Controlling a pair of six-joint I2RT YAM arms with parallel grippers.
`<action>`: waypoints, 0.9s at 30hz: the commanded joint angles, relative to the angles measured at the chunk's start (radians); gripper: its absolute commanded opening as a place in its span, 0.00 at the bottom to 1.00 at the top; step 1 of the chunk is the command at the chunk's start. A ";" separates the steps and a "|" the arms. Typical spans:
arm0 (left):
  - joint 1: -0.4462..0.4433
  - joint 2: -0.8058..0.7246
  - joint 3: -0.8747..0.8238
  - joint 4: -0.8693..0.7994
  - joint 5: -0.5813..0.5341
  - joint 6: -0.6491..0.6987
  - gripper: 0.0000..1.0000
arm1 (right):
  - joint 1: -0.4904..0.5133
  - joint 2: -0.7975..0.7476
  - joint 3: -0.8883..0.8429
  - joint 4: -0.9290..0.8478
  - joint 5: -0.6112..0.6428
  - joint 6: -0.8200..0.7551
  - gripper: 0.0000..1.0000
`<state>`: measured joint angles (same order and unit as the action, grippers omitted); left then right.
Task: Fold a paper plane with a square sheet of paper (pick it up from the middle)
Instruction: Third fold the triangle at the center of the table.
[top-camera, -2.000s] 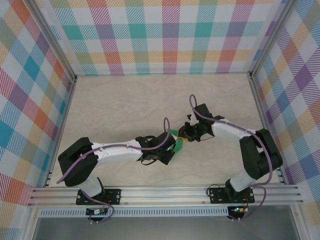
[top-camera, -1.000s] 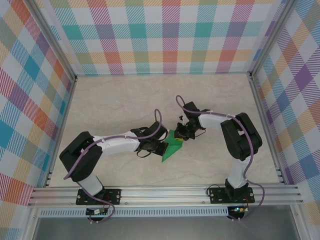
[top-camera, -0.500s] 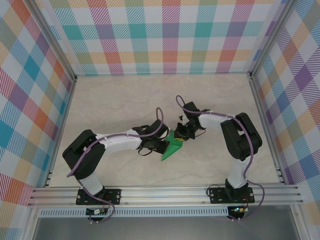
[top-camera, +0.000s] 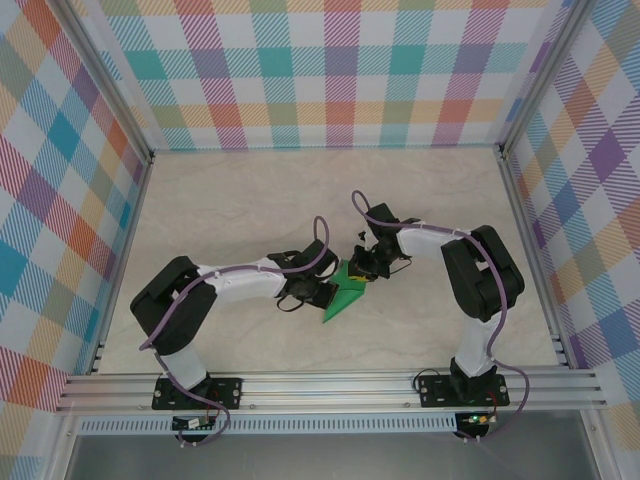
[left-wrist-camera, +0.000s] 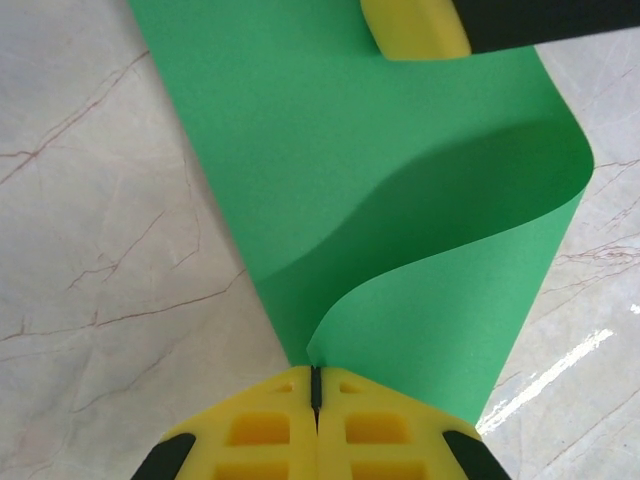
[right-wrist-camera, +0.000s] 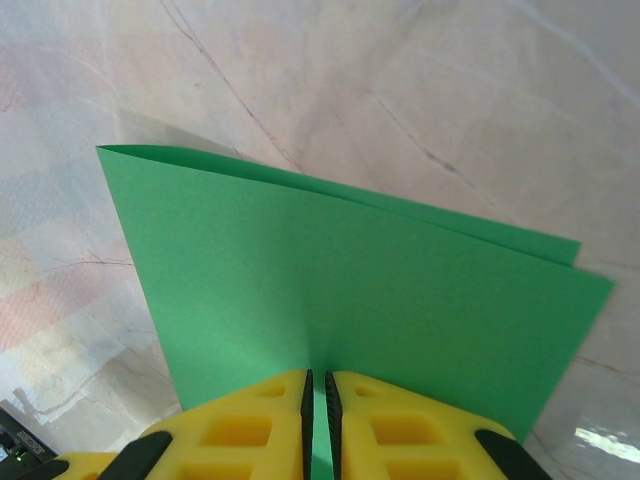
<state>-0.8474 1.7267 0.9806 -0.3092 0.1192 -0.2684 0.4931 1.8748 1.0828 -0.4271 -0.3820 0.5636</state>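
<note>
Marbled tabletop ringed by plaid walls: your green sheet of paper lies near its middle, between the two arms. Your left gripper is pinched tight on the sheet's near-left end, where the wrist view shows the upper layer curling over in a soft roll, not pressed flat. Your right gripper is slightly open over the opposite edge, its fingers nearly touching with a sliver of green between them; from that wrist the two layers sit almost edge to edge.

By my read you are early in the task. The first half-fold is lined up but not creased, and the nose folds and wings remain.

Compared with two seconds ago, both arms have drawn in and the sheet, then mostly hidden, now lies exposed. Over the last half second almost nothing has shifted.
</note>
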 joint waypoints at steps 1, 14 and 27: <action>0.011 0.014 0.019 -0.009 0.016 -0.002 0.00 | 0.007 -0.016 -0.011 -0.035 0.028 0.003 0.16; 0.011 0.037 0.029 -0.002 0.024 -0.006 0.00 | 0.007 -0.035 -0.013 -0.024 0.018 0.015 0.17; 0.011 -0.011 0.029 0.013 0.014 -0.012 0.00 | 0.007 -0.011 -0.024 -0.020 0.026 0.010 0.16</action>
<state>-0.8474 1.7412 0.9848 -0.3065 0.1303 -0.2718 0.4931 1.8671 1.0779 -0.4274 -0.3752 0.5678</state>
